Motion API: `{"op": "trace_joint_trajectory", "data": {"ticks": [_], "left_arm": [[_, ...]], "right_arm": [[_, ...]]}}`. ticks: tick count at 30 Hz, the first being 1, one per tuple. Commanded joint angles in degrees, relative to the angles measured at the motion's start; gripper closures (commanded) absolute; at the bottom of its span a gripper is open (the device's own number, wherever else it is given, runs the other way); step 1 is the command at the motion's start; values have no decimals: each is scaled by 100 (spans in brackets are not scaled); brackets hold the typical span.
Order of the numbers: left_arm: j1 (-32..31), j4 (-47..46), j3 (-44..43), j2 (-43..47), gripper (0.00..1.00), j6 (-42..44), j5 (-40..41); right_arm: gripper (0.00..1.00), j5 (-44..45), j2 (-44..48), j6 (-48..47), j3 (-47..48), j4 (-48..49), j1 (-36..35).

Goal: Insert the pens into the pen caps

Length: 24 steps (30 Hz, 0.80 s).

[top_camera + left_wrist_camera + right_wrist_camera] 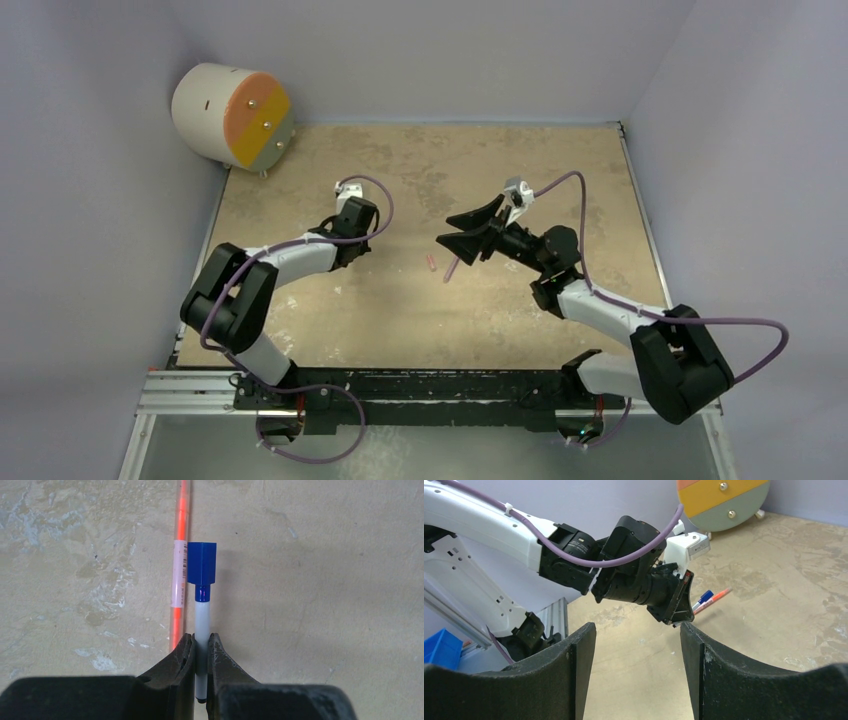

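Observation:
My left gripper is shut on the white pen, low over the table. The pen's dark blue end meets the mouth of the dark blue pen cap. Close beside it on the left, the orange-red pen lies flat. From the right wrist view, the capped end and the orange-red pen show beyond the left gripper. My right gripper is open and holds nothing. From above, it hovers by a pinkish-mauve pen and a pinkish-red cap.
A white drum with an orange, yellow and grey face stands at the back left corner. A metal rail runs along the near edge under the arm bases. A blue bin sits off the table's near left side.

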<state>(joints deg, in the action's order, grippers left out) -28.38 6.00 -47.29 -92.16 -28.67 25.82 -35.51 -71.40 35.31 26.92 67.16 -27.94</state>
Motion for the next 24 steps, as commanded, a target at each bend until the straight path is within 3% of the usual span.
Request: {"op": "trace_joint_trajectory", "data": {"ticks": [1,17,21,24], "left_arm": [[174,-369,-223,-124,100,209,164],[288,-247,-356,-430,94,575,-376],[289,-165,-371,-411,79,599,-385],[289,-179,-344,-267,73,608,-345]], "right_arm": [[35,31,204,-144,76,84,12],[35,66,225,-323,94,-175,9],[35,98,164,-340,116,-225,8],[35,137,82,-423,177,-446,11]]}}
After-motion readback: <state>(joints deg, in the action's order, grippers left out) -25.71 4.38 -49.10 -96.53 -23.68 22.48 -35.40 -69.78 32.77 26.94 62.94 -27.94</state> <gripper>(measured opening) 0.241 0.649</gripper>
